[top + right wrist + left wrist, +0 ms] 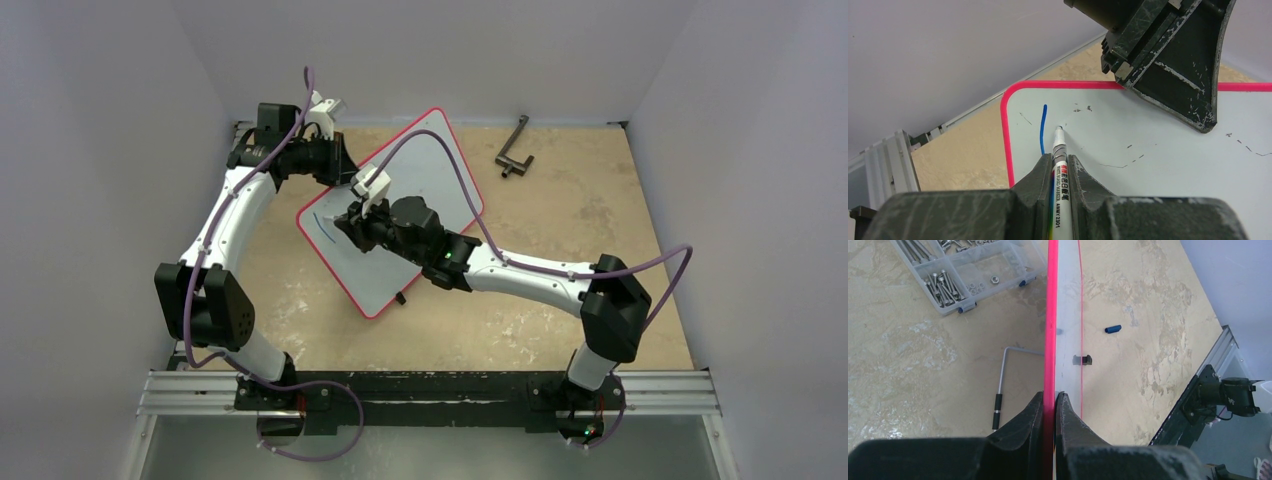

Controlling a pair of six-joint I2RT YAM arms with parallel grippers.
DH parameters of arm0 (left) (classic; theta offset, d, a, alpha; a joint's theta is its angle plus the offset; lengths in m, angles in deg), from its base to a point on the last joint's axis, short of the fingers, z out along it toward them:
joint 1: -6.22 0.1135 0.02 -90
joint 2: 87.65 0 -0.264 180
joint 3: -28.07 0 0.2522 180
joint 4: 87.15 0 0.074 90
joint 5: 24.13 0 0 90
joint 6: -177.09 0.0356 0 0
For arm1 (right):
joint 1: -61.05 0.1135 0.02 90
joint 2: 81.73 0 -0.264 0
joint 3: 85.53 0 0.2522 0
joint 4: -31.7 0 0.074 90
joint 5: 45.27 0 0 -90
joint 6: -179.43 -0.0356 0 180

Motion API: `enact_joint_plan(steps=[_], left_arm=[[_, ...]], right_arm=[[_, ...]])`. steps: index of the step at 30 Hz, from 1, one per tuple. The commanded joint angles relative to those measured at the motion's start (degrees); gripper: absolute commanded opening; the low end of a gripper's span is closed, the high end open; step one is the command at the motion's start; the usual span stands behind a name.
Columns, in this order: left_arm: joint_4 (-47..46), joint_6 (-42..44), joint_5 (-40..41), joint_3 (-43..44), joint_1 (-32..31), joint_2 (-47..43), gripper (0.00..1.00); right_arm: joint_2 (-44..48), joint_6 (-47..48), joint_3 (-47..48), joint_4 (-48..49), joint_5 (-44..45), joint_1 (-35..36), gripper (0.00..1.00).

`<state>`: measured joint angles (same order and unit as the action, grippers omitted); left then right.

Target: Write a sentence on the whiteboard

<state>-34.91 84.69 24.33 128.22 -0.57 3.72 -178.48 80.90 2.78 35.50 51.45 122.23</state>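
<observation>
Now your left hand (1053, 396) is clamped on the red rim of the whiteboard (432, 165), which is held up above the worktop (560, 300), left of centre, long axis running diagonally toward the far right corner. Your right hand (1058, 161) pinches the marker (1059, 145), tip pointing at the board beside one blue stroke (1043, 125).

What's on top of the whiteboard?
One blue stroke near a corner of the whiteboard, plus faint grey marks. The right claw holds a marker with its tip beside the stroke. From above, the right arm covers the board's middle, hiding anything there.
</observation>
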Motion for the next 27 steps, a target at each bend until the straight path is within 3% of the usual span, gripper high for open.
enact_joint_plan(steps=[1,16,27], left_arm=[[8.79,4.35,5.77,-2.45,-2.22,0.8,0.0],[8.84,4.33,5.82,-2.41,-2.16,0.82,0.0],[8.84,4.24,5.64,-2.37,-2.26,0.72,0.0]], right_arm=[[0.07,-0.25,-1.07,1.69,0.05,0.16,0.0],[0.25,-3.43,-5.13,2.98,-4.76,0.15,0.0],[1.03,-4.22,-6.03,1.45,0.47,0.16,0.0]])
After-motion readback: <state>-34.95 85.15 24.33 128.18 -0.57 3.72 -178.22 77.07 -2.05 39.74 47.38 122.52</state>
